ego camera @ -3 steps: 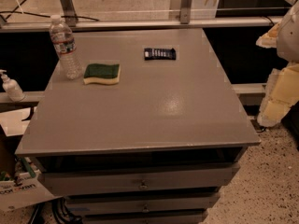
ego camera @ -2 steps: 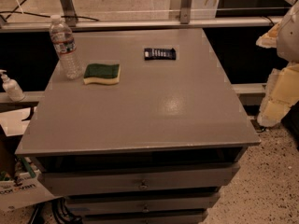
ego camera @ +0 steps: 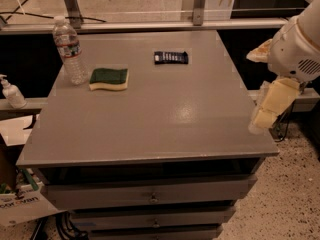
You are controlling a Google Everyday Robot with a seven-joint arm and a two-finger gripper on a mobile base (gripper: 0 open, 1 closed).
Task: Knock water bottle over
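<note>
**Camera view (sole view)**

1. Key relation. The bottle point(ego camera: 70, 51) stands upright on the table point(ego camera: 150, 129), upper left of frame, near the far-left corner. The gripper point(ego camera: 267, 109) hangs at the right edge of frame, mid-height, just off the table's right side. The bottle lies left of and behind the gripper, well apart, w/ nearly the full tabletop between. Bottle long axis: vertical, cap up. One arm only, so no choice of side.

2. Arm pose. The white arm housing enters from upper right. The gripper points down and slightly frame-left, tip well above the tabletop. Spread or closed: spread.

3. Nearby items. The sponge point(ego camera: 109, 79) lies flat just right of the bottle. A dark bar point(ego camera: 171, 57) sits upper centre, well apart. A pump dispenser point(ego camera: 11, 90) stands off-table at the left edge and is not the target.

4. Judgement. Approach just begun. The next move prob. needs a long reach to upper left, then a sideways push high on the bottle body. Risk: a low push from the right meets the sponge first, and a toppled bottle may roll off the left edge.
</note>
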